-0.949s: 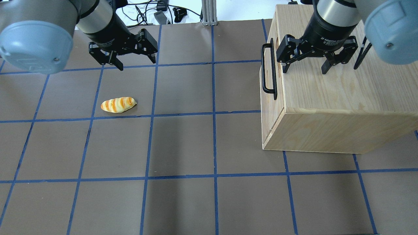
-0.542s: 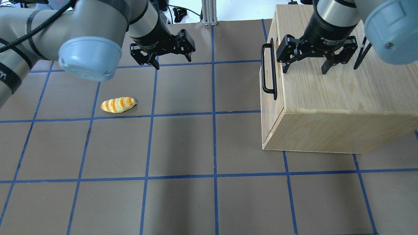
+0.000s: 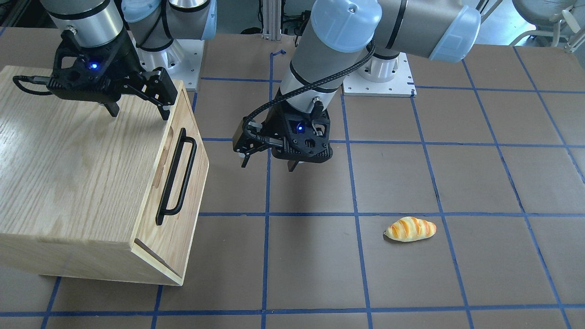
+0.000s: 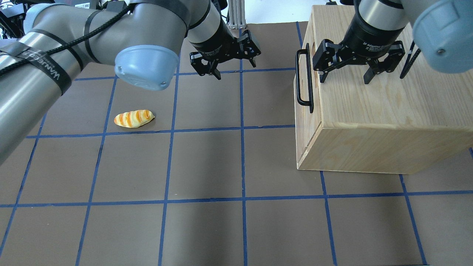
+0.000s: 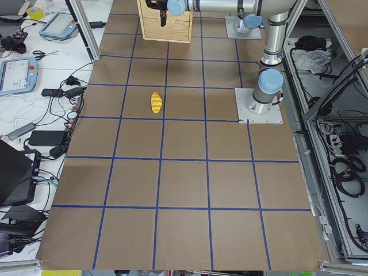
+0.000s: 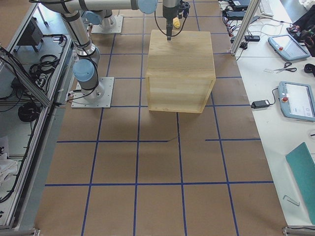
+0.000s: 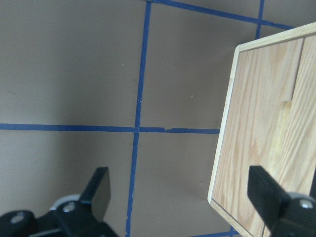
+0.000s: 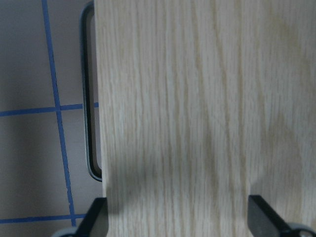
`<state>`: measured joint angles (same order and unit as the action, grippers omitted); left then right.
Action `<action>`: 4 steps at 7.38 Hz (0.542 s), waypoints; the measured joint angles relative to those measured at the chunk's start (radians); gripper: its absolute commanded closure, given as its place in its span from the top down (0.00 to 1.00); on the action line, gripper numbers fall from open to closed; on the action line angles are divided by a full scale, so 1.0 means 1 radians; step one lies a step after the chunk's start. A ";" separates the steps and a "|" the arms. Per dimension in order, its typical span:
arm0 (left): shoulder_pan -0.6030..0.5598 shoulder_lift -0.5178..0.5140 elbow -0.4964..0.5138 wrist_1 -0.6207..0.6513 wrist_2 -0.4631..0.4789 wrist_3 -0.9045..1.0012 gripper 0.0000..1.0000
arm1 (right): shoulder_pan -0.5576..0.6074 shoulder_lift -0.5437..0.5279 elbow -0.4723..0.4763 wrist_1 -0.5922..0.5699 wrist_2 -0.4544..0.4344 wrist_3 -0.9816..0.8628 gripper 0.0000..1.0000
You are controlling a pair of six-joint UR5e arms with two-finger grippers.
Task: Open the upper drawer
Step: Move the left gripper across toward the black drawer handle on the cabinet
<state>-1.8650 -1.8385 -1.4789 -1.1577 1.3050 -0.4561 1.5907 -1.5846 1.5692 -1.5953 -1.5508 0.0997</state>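
Note:
The upper drawer's light-wood front panel (image 3: 188, 170) carries a long black bar handle (image 3: 176, 179) and sits flush with the oak cabinet casing (image 3: 77, 155). In the overhead view the handle (image 4: 304, 79) faces the table's middle. My left gripper (image 4: 236, 70) is open and empty, hovering over the mat left of the drawer front and apart from it; it also shows in the front-facing view (image 3: 267, 165). The left wrist view shows the panel (image 7: 252, 143) ahead to the right. My right gripper (image 4: 344, 80) is open above the cabinet top, just behind the handle.
A striped bread roll (image 4: 133, 118) lies on the brown mat at the left in the overhead view, at the right in the front-facing view (image 3: 410, 229). Blue tape lines grid the mat. The cabinet stands at the right of the overhead view. Cables lie beyond the table's far edge.
My left arm has swung right across the table toward the cabinet, its gripper still open. The right gripper, the drawer and the bread roll have not moved.

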 measured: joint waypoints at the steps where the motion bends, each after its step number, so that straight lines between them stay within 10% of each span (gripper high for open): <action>1: -0.020 -0.022 0.011 0.021 -0.003 -0.022 1.00 | 0.000 0.000 0.000 0.000 0.000 0.000 1.00; 4: -0.068 -0.078 0.023 0.101 -0.005 -0.062 1.00 | 0.000 0.000 0.000 0.000 0.000 0.000 1.00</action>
<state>-1.9328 -1.9166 -1.4557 -1.0570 1.3004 -0.5178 1.5907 -1.5846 1.5693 -1.5953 -1.5512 0.0997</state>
